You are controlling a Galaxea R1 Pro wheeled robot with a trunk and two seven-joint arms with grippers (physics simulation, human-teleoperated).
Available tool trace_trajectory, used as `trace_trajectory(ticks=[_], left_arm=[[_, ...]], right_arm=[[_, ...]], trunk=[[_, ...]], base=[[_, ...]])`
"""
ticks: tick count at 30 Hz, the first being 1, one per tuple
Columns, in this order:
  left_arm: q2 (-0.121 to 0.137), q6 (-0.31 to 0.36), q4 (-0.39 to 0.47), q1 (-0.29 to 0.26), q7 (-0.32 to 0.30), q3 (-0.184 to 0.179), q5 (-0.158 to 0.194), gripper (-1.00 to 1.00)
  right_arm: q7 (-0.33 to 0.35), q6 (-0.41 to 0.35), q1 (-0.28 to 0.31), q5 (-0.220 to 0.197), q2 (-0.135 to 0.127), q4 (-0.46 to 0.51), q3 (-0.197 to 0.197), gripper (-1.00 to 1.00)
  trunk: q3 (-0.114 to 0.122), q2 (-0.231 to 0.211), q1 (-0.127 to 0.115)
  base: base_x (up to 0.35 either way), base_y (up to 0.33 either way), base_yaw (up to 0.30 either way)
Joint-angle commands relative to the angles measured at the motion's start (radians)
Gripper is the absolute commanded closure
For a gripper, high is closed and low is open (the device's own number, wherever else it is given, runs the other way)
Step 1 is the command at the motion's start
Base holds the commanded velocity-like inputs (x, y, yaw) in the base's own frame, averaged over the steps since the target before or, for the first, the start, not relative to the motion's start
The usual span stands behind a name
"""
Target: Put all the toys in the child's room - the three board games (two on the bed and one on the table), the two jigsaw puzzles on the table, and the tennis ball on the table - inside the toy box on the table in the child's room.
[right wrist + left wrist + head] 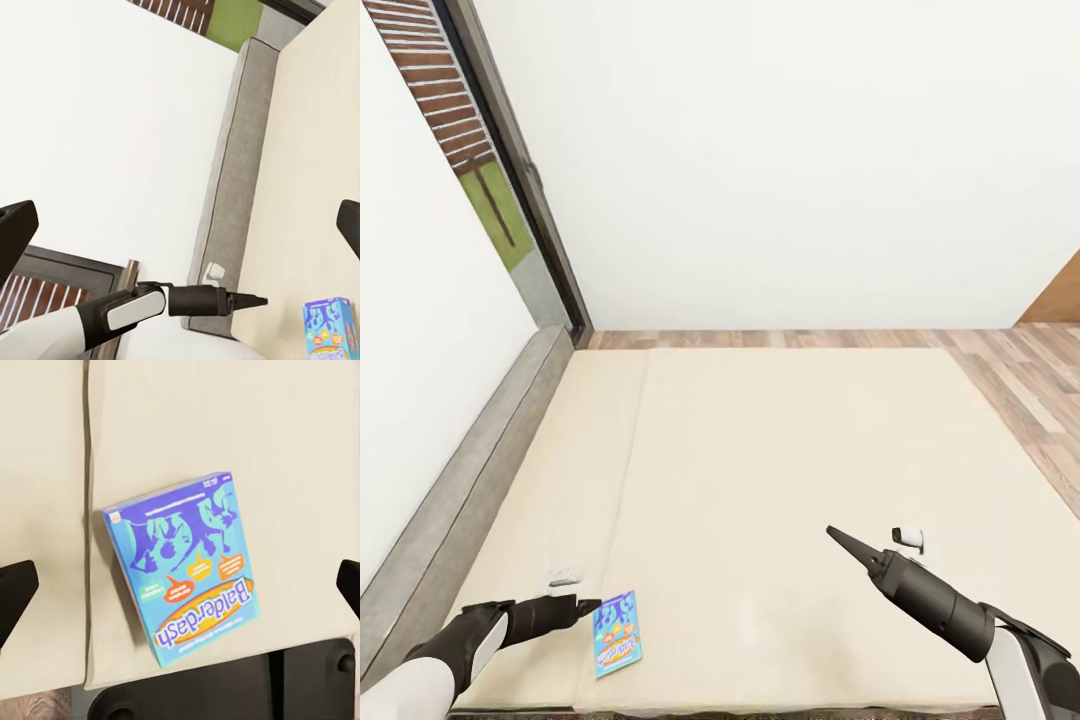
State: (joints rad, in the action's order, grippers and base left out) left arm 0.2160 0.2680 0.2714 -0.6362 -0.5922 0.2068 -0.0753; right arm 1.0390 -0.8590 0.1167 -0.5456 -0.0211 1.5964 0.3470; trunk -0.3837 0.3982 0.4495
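A blue board game (617, 632) lettered Balderdash lies flat on the beige mattress of the bed (780, 450), near its front left corner. My left gripper (586, 604) hovers just left of the box, open and empty. In the left wrist view the box (180, 566) sits between the spread fingertips (15, 594). My right gripper (842, 538) hangs open over the front right of the mattress, holding nothing. The right wrist view looks across the bed at my left arm (142, 309) and the blue box (328, 331). The toy box, table, jigsaw puzzles and tennis ball are out of view.
A grey bed frame (470, 500) runs along the left wall below a window (480, 150). Two small white parts of my arms show over the mattress, one (567, 576) by the left gripper and one (908, 538) by the right gripper. Wood floor (1030, 390) lies right of the bed.
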Motion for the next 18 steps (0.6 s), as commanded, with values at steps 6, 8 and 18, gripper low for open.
trace_trajectory(ticks=[6,8,18], left_arm=[[-0.002,-0.011,0.002,0.0,-0.006,0.01,-0.009,-1.0],[-0.002,-0.015,0.002,0.0,-0.006,0.011,-0.008,-1.0],[-0.003,-0.019,0.002,0.0,-0.006,0.011,-0.008,-1.0]], right_arm=[[0.002,-0.005,0.001,-0.002,-0.003,-0.001,0.003,-1.0],[0.003,-0.006,0.0,-0.003,-0.004,-0.001,0.004,-1.0],[0.002,-0.006,0.001,-0.003,-0.005,-0.001,0.005,-1.0]], trunk=[[-0.011,0.002,0.0],[-0.015,0.002,0.0],[-0.031,0.002,0.0]], base=[[0.0,0.0,0.0],[0.0,0.0,0.0],[0.0,0.0,0.0]])
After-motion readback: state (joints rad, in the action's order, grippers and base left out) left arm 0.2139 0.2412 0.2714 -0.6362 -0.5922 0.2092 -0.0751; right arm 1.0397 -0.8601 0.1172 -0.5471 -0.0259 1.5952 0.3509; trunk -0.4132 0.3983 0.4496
